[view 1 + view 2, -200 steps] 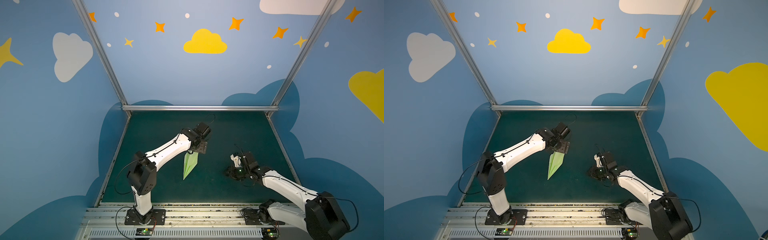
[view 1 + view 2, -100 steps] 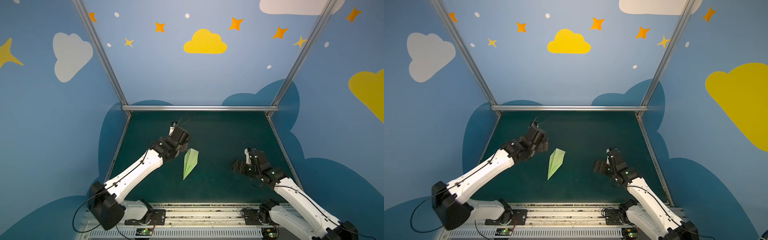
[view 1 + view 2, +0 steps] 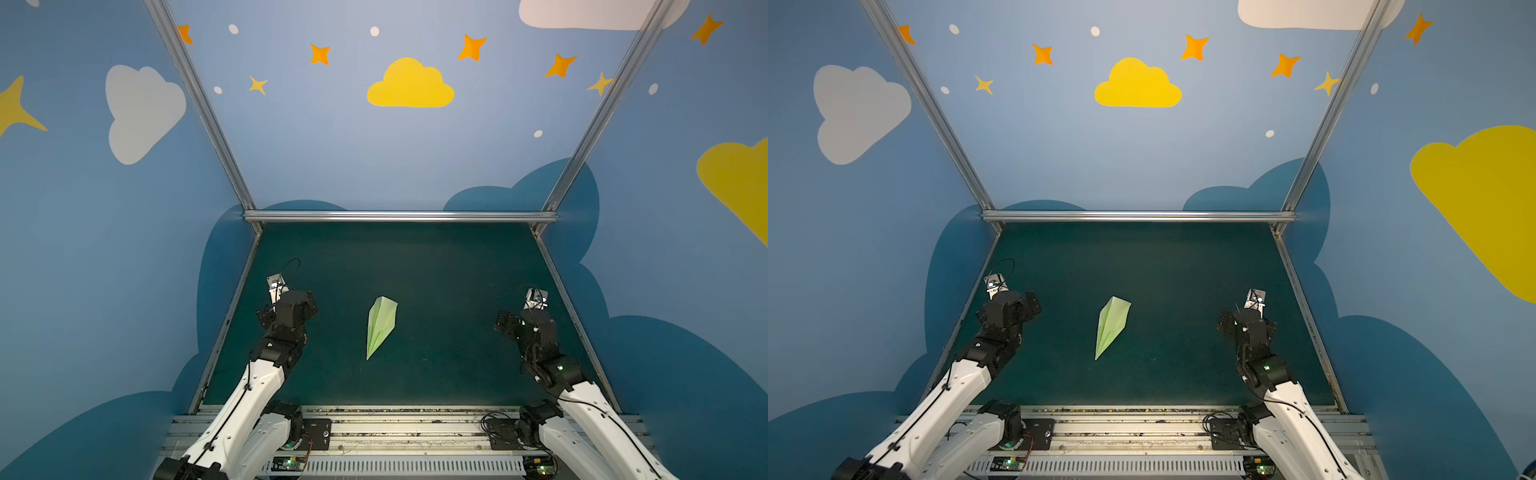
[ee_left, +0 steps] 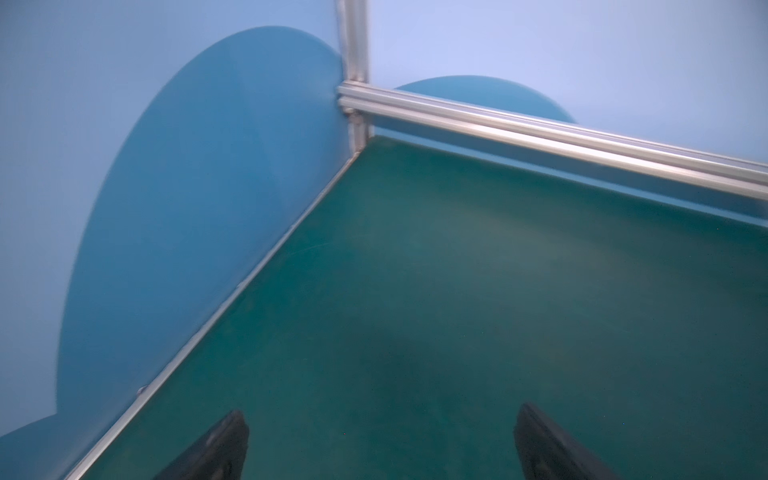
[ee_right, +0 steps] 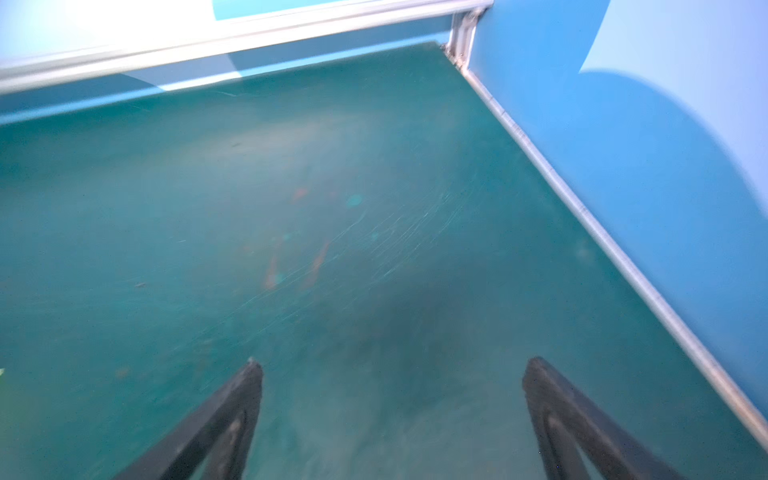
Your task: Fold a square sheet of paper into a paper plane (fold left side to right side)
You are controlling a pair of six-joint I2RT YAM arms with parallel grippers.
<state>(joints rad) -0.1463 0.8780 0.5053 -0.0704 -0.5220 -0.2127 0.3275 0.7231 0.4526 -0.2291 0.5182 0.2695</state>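
Left gripper (image 4: 381, 413) agape (paper plane (image 3: 380, 326) apart)

The paper plane (image 3: 381, 325), a pale-green pointed dart, lies flat mid-table, nose toward the robot.

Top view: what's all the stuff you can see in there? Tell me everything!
pale-green folded paper plane: one, pale green, lying mid-table, pointed tip toward the robot's bases
dark green table mat: one, dark green, under everything
blue painted walls: three, blue with white and yellow clouds and orange stars, around the table
silver metal frame bars: several, silver, along the wall corners and table edges
arms: two, white and black, left arm and right arm either side of the plane, not touching it
grippers: two, black, left gripper and right gripper, both open and empty over bare mat
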